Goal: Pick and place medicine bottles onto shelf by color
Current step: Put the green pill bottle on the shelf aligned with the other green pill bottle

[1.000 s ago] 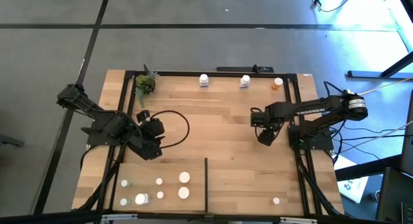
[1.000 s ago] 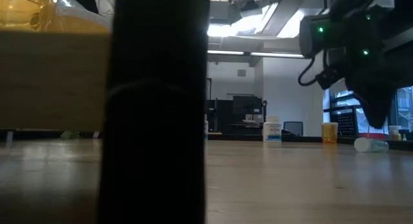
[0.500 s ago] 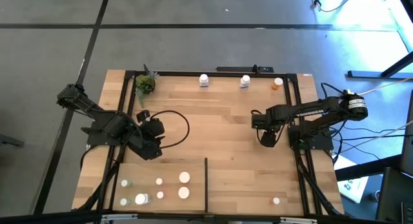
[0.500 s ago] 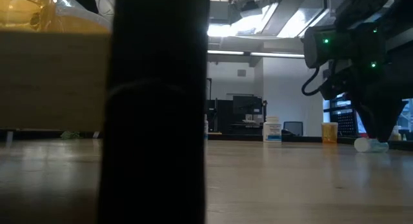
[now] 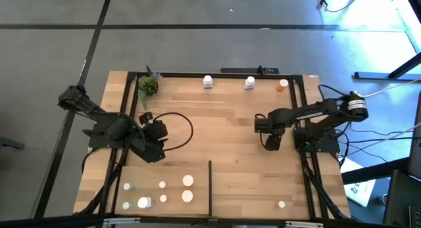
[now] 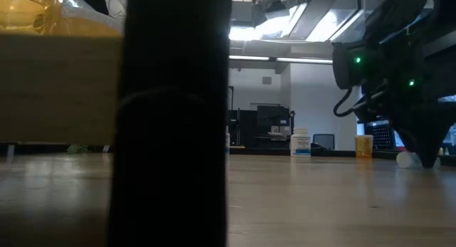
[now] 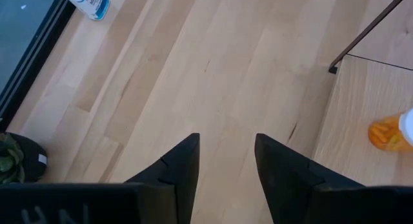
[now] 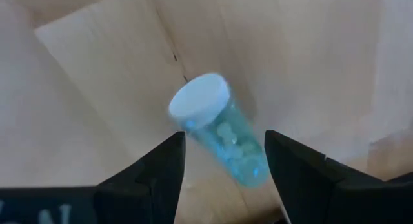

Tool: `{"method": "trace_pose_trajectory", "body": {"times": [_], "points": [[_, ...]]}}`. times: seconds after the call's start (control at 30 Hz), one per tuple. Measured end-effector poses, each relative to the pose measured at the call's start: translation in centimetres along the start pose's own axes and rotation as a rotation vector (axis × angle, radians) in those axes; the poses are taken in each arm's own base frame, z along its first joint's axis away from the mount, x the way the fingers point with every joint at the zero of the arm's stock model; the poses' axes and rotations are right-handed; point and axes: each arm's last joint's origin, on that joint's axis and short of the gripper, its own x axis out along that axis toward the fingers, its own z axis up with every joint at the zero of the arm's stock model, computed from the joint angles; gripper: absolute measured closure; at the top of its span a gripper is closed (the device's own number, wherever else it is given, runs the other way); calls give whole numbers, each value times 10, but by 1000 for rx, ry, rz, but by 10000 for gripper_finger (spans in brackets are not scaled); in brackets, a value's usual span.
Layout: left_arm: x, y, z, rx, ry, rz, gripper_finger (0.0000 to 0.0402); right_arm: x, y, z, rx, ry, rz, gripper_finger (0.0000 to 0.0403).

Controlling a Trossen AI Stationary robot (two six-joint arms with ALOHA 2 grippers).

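Observation:
A pale green medicine bottle [image 8: 219,143] with a white cap lies on its side on the light-wood table [image 5: 223,123]. My right gripper [image 8: 224,137] is open and low over it, one finger on either side; I see no touch. In the low view the gripper [image 6: 420,149] hides most of the bottle [image 6: 405,159], and in the high view the gripper [image 5: 272,141] covers it. My left gripper [image 5: 154,141] is open and empty at the table's left, and its wrist view [image 7: 226,162] shows bare wood below it.
Two white bottles [image 5: 208,81] [image 5: 249,83] and an orange one [image 5: 283,85] stand at the far edge. Several bottles [image 5: 188,181] stand near the front left, beside the black divider strip [image 5: 210,185]. One small bottle [image 5: 281,204] stands front right. A potted plant [image 5: 148,85] stands far left.
My right gripper has come down toward the lying green bottle, until its fingers stand around it. The bottle has stayed where it was.

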Motion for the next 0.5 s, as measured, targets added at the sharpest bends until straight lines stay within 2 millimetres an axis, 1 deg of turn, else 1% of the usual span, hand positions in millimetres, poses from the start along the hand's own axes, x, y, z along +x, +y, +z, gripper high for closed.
{"method": "trace_pose_trajectory", "body": {"times": [0.13,0.23,0.37,0.5], "points": [[0,0,0,0,0,0,259,7,2,3,-10,46,-12,188],[0,0,0,0,1,0,259,8,3,6,-12,57,-14,196],[0,0,0,0,0,0,259,5,4,10,-18,39,-1,227],[0,0,0,0,0,0,259,2,6,16,-15,-15,12,265]]}}
